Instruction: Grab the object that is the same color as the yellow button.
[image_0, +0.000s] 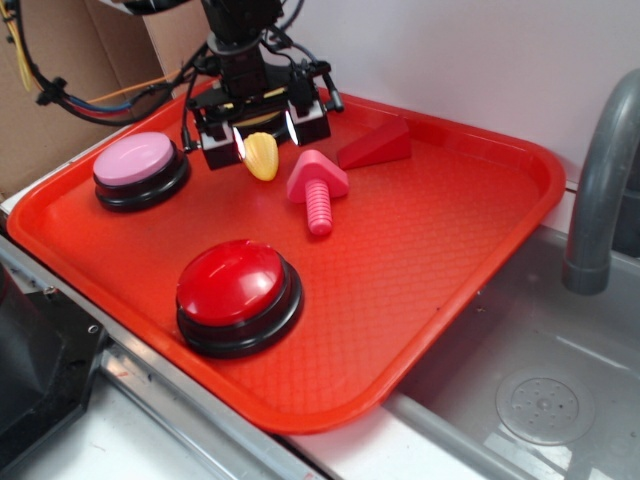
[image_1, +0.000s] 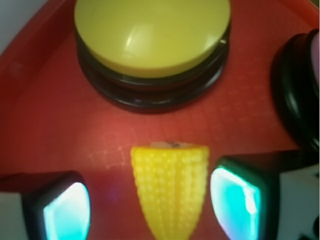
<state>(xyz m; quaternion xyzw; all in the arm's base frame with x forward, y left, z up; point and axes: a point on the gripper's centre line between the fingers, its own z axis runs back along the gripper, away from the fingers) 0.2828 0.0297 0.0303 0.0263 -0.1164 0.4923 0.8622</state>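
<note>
The small yellow ribbed corn-shaped toy (image_0: 262, 156) lies on the red tray (image_0: 440, 240) at the back. In the wrist view the toy (image_1: 171, 189) lies between my two fingers, nearer the right one, with gaps on both sides. My gripper (image_0: 265, 135) is open, low over the tray, straddling the toy. The yellow button (image_1: 152, 37) on its black base stands just beyond the toy in the wrist view; in the exterior view my gripper hides it.
A pink-topped button (image_0: 140, 168) stands at the tray's left, also at the right edge of the wrist view (image_1: 300, 95). A red-topped button (image_0: 238, 295) is at the front. A pink bolt (image_0: 316, 190) and a red wedge (image_0: 377, 146) lie right of the gripper. A sink (image_0: 540, 400) and grey faucet (image_0: 600, 170) are to the right.
</note>
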